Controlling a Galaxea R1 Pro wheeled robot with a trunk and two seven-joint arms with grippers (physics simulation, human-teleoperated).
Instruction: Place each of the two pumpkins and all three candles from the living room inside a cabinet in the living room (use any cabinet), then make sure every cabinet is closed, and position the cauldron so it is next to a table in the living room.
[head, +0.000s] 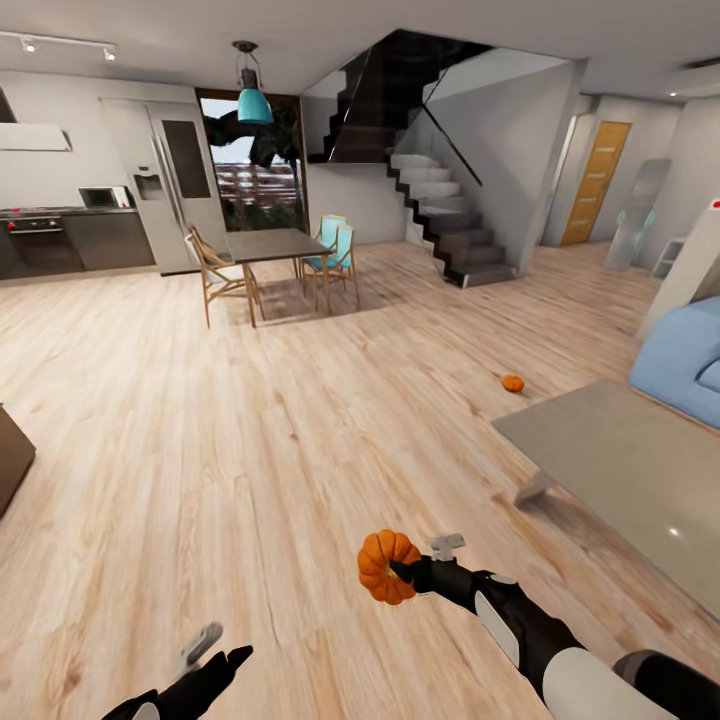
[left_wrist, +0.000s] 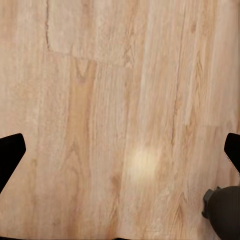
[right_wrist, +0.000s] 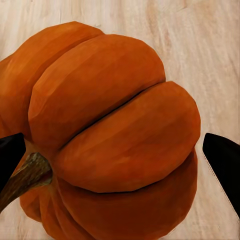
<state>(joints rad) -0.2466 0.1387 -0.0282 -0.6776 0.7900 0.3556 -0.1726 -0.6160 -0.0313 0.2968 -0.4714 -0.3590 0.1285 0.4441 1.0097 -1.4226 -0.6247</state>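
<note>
Gripping a ribbed orange pumpkin (head: 385, 566), the right gripper (head: 402, 572) is clenched on it above bare plank floor (head: 250, 420). Off the grey glass-topped low table's (head: 640, 470) far corner lies a second small orange pumpkin (head: 512, 382), ahead and rightward, open floor between. The left gripper (head: 205, 650) hangs released.

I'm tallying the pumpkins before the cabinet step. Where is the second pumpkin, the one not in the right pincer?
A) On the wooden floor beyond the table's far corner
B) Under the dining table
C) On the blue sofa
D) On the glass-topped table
A: while the right pincer holds one pumpkin, the second pumpkin sits on the floor past the table.
</note>
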